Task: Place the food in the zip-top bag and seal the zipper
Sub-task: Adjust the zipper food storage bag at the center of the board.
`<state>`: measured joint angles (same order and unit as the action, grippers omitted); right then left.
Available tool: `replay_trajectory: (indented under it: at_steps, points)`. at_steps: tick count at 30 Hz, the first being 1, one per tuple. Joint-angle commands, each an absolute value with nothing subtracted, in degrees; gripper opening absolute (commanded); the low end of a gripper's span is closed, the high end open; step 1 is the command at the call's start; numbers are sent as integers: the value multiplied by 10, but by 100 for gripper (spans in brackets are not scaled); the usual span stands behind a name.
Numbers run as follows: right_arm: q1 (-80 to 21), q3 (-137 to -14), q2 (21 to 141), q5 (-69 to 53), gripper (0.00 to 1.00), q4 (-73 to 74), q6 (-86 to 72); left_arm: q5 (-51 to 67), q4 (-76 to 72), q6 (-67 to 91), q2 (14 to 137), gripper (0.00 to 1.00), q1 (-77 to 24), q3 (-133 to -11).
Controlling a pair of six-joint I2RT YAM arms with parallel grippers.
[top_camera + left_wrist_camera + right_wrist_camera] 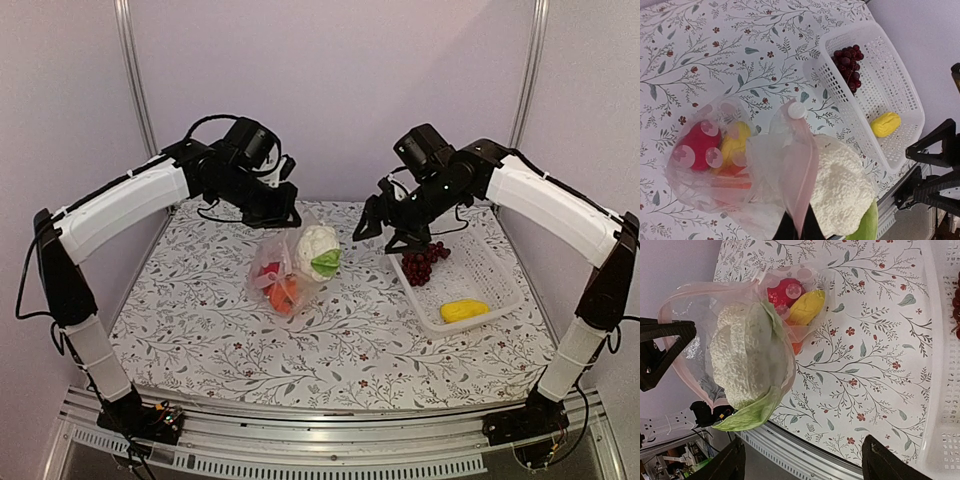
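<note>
The left claw (283, 213) is pinched shut on the mouth edge of the clear bag (270, 275), which sits just below it with the cauliflower (316, 245) in its opening. The right claw (383, 236) hangs wide open and empty beside the bag, just above the grapes (423, 262) in the basket (505, 290).

The table (200, 330) is white with grey-green sprigs and small red flowers, the basket (500, 275) white mesh, the grapes (420, 262) dark purple, the cauliflower (317, 245) white with green leaves, the bag (790, 155) clear, pink-tinged.
</note>
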<state>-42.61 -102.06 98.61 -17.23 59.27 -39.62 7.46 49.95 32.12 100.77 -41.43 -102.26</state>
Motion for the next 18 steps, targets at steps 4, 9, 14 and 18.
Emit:
replay_trajectory:
  at_steps: [4,9,14,18]
  points:
    - [-428,-1015,1022,-186,67,522,-377,92,470,329,987,0,-406,-1011]
    - [-429,-1023,1061,-197,62,515,-363,92,470,330,987,0,-403,-1013]
    - [-429,-1007,1074,-194,60,512,-365,94,470,333,984,0,-400,-1008]
    - [-429,-996,1082,-221,61,489,-365,100,470,337,984,0,-399,-1007]
